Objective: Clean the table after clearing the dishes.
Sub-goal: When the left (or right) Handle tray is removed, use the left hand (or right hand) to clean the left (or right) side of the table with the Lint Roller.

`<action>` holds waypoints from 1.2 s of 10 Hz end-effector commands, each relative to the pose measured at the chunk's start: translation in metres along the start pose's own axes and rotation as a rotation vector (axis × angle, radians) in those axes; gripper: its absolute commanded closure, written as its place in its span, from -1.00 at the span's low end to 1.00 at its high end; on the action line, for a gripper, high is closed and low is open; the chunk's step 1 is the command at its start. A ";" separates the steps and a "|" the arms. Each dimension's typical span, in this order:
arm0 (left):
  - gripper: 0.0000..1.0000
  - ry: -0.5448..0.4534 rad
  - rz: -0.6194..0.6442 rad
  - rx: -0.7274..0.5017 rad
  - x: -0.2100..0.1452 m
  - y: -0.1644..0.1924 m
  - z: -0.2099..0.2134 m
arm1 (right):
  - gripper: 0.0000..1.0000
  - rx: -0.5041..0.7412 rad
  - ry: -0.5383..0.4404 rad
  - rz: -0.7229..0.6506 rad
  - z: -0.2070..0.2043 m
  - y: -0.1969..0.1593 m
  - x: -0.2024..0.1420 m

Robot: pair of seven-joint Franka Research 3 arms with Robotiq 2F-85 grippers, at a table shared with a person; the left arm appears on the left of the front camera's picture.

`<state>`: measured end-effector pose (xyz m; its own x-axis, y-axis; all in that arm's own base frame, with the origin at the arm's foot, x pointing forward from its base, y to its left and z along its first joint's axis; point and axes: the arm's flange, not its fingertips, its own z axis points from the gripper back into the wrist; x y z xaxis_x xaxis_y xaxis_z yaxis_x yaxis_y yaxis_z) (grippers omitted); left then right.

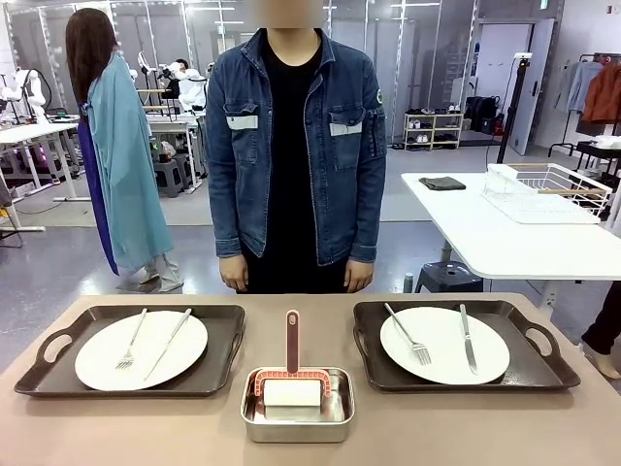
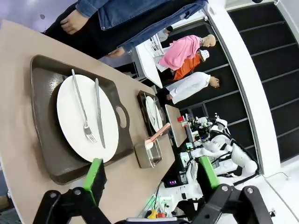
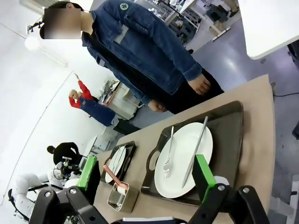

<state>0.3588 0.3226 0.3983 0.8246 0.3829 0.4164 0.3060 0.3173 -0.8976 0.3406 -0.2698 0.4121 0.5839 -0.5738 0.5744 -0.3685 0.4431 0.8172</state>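
The table (image 1: 116, 427) is fully laid, so by my reading the job stands at its first step, clearing, with wiping not yet begun. Seen from the robot's side, the left tray (image 1: 225, 325) lies at ten o'clock with its plate (image 1: 97, 361), fork (image 1: 129, 345) and knife (image 1: 167, 342). The right tray (image 1: 543, 374) lies at two o'clock with a second plate (image 1: 441, 367). A small steel pan (image 1: 296, 429) sits close in at twelve, between the trays and touching neither. A pink-handled scrubber (image 1: 292, 340) rests in it, handle pointing to twelve. The person (image 1: 296, 146) stands beyond, at far twelve, arms hanging and hands off the table. The left gripper (image 2: 150, 179) hangs above the table with its jaws spread wide and nothing between them. The right gripper (image 3: 145, 175) is likewise wide and empty, above its own end of the table. The next move probably calls for each arm to come down on its tray's cut-out handle and lift level, so that the cutlery does not slide. Only then is the scrubber worth reaching for.
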 end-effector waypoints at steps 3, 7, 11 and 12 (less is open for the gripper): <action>-1.00 0.029 0.011 0.007 -0.004 0.004 -0.004 | -1.00 -0.023 -0.022 -0.011 0.018 -0.002 0.000; -1.00 0.029 0.011 0.007 -0.004 0.004 -0.004 | -1.00 -0.023 -0.022 -0.011 0.018 -0.002 0.000; -1.00 0.029 0.011 0.007 -0.004 0.004 -0.004 | -1.00 -0.023 -0.022 -0.011 0.018 -0.002 0.000; -1.00 0.029 0.011 0.007 -0.004 0.004 -0.004 | -1.00 -0.023 -0.022 -0.011 0.018 -0.002 0.000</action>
<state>0.3617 0.3185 0.3918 0.8396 0.3666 0.4008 0.2951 0.3117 -0.9032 0.3298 -0.2832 0.4093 0.5658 -0.5964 0.5693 -0.3476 0.4536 0.8206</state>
